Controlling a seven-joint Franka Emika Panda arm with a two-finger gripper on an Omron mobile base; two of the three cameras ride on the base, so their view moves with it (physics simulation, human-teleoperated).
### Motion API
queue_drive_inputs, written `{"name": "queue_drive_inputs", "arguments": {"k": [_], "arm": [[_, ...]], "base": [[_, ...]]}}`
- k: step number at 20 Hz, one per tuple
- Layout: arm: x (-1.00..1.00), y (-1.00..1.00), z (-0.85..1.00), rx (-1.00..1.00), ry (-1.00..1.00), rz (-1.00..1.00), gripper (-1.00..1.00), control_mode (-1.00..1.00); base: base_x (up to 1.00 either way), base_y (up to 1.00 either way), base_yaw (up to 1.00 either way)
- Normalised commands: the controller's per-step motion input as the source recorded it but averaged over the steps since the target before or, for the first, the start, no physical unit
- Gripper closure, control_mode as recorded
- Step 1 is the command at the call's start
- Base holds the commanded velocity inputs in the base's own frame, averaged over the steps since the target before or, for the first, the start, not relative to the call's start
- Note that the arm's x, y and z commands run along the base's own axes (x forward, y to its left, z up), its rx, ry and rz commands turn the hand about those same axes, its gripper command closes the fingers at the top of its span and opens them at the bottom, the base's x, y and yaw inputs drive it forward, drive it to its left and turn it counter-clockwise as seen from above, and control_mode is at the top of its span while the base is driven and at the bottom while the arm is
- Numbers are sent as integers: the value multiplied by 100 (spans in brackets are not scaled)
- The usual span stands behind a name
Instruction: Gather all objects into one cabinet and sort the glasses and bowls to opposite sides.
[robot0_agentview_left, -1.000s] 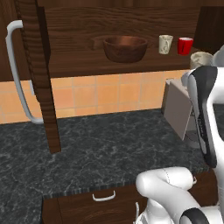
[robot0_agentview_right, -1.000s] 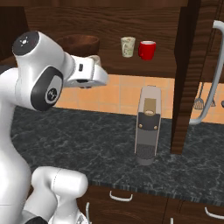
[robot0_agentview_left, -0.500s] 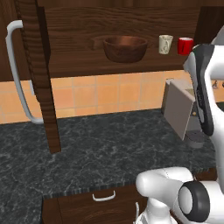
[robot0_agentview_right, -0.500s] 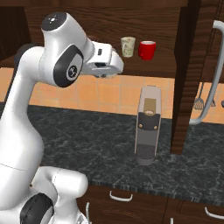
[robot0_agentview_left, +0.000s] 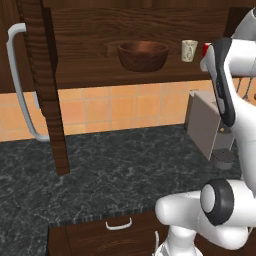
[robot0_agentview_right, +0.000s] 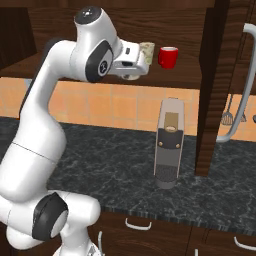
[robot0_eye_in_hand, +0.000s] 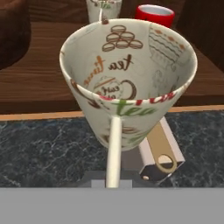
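Cream patterned ceramic mug (robot0_eye_in_hand: 127, 83) held by its thin handle in closed gripper (robot0_agentview_right: 134, 64), raised near cabinet shelf (robot0_agentview_left: 125, 75) beside red cup (robot0_agentview_right: 168, 56); light, rigid, probably slippery, fragile.

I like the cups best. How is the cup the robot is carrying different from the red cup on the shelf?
The carried mug is cream with tea words and drawings; the red cup is plain red. The carried mug hangs in the air in the shut gripper, short of the shelf, while the red cup already stands on the cabinet shelf. Both are open at the top and empty.
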Motion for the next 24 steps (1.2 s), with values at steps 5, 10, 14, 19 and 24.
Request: {"name": "queue_drive_inputs", "arguments": {"k": [5,10,14,19,24], "arm": [[61,-18,0,7,0,0,100,-100],[67,-15,0,8,1,0,100,-100],[43,-18,-8,3,0,4,100,-100],[27,-23,-23,0,2,9,100,-100],[39,-12,-17,0,0,11,100,-100]], "base": [[0,0,0],[0,0,0],[0,0,0],[0,0,0],[0,0,0]]}}
